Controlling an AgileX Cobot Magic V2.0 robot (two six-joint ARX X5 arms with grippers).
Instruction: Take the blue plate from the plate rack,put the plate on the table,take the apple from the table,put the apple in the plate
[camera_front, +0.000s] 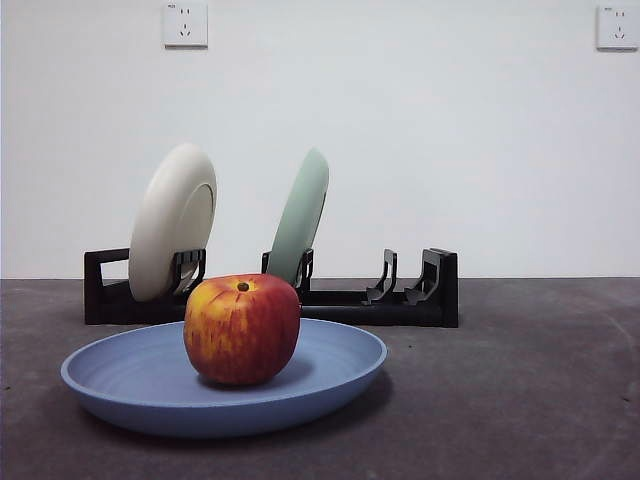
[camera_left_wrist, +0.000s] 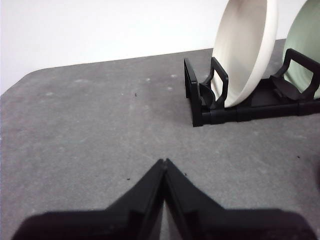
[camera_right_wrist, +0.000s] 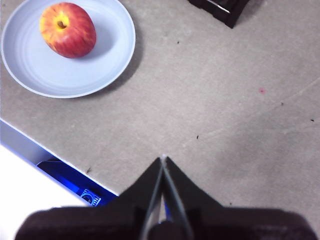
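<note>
The blue plate (camera_front: 150, 385) lies flat on the table (camera_front: 520, 400) in front of the plate rack (camera_front: 400, 300). The red and yellow apple (camera_front: 242, 328) rests in the plate, stem up. Both also show in the right wrist view, the plate (camera_right_wrist: 100, 60) with the apple (camera_right_wrist: 68, 30) in it. My right gripper (camera_right_wrist: 163, 159) is shut and empty, above bare table well away from the plate. My left gripper (camera_left_wrist: 164, 162) is shut and empty, over bare table some way from the rack's end (camera_left_wrist: 197, 100). Neither arm shows in the front view.
A cream-white plate (camera_front: 172, 220) and a pale green plate (camera_front: 300, 215) stand upright in the rack; its right-hand slots (camera_front: 385, 280) are empty. The table's edge (camera_right_wrist: 30, 145) runs near my right gripper, with a blue object (camera_right_wrist: 65, 177) below it.
</note>
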